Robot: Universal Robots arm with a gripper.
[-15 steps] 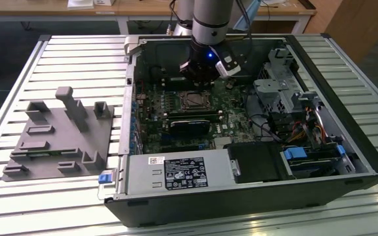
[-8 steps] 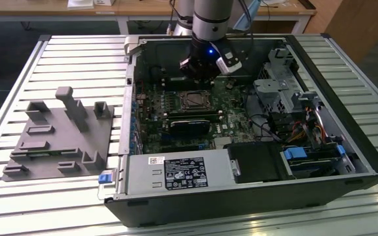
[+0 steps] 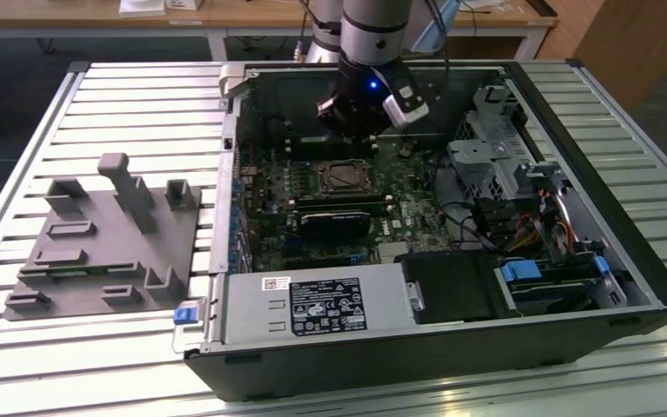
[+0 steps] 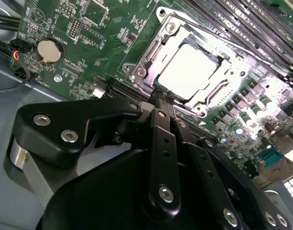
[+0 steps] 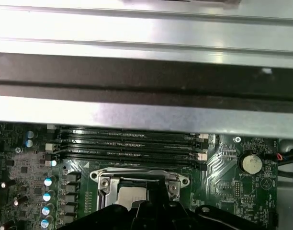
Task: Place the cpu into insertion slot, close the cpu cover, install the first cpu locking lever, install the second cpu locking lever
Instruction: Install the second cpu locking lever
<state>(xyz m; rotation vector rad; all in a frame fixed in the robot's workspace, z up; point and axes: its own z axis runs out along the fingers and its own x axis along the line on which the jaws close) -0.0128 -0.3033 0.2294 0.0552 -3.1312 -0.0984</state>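
The cpu (image 4: 189,72) lies flat in the insertion slot (image 3: 343,177) on the green board, its metal top glaring bright. The cpu cover (image 4: 151,48), a silvery frame with a square window, lies down around the chip. My gripper (image 4: 162,98) hangs just above the socket's edge, with its black fingers (image 4: 164,139) drawn together and nothing visible between them. In the exterior view the gripper (image 3: 354,130) is inside the open case, just behind the socket. The first wrist view has the cpu (image 5: 129,195) and cover (image 5: 106,184) partly hidden behind the gripper (image 5: 153,207).
Long black memory slots (image 5: 127,143) run beside the socket, under the case's metal wall (image 5: 137,115). A coin battery (image 4: 49,50) sits on the board. A black graphics card (image 3: 336,223), power supply (image 3: 310,306) and drive cage (image 3: 485,156) crowd the case. A grey fixture (image 3: 102,234) stands outside.
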